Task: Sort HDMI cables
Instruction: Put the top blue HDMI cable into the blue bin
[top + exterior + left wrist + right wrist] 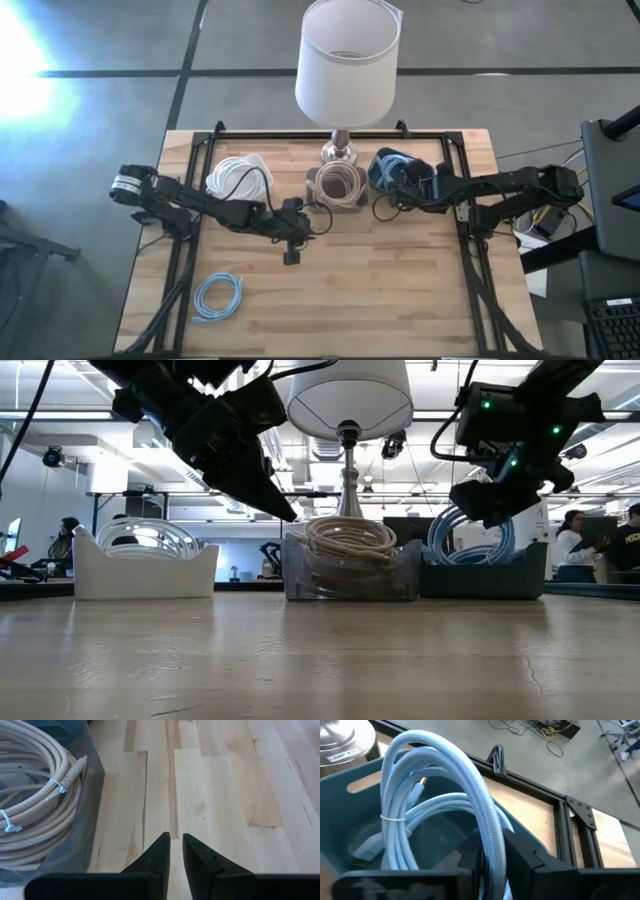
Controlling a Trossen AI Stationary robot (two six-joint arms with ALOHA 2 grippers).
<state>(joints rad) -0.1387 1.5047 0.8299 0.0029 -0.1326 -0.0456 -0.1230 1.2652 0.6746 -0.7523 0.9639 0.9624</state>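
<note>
A light blue HDMI cable coil [445, 795] stands in the blue bin [350, 785] at the table's far right. My right gripper [490, 835] is over that bin [378, 160], shut on one loop of the coil. Beige coils [30, 805] fill the clear bin [338, 187] in the middle, and white coils lie in the white bin [240, 175]. Another light blue coil [218, 297] lies flat on the table near the front left. My left gripper [176, 840] hovers beside the clear bin, shut with only a slit between its fingertips and nothing in it. My right gripper pinches a strand of the coil's outer loop [487, 822] between its two fingers. It comes slanting down from the table's right side. The coil's lower part rests inside the blue bin, and the loop arches up beyond the fingers.
A lamp with a white shade [347, 60] stands on its metal foot [338, 150] behind the clear bin. A black frame [300, 135] runs along the table's far and side edges. Bare wood [380, 290] lies across the near half.
</note>
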